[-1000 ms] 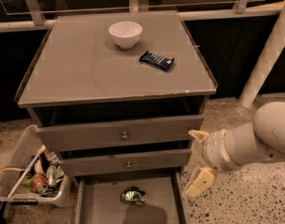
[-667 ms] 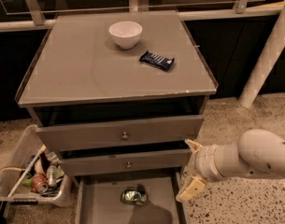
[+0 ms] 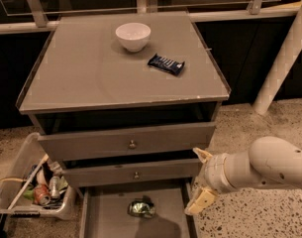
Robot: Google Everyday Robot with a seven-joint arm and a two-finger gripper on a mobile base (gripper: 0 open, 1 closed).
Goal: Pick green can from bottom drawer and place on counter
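Note:
The green can lies on its side on the floor of the open bottom drawer, near the middle. My gripper hangs at the drawer's right edge, in front of the right end of the middle drawer, up and to the right of the can and not touching it. Its two pale fingers stand apart, one above the other, with nothing between them. The counter is the grey-brown cabinet top above the drawers.
A white bowl and a dark blue snack bar sit on the counter. Two knobbed drawers are above the open one. A clear bin with trash and cans stands on the floor at the left. A white post rises at right.
My arm has swung left and down, bringing the gripper from beside the cabinet's right side to the bottom drawer's right edge. The can has not moved.

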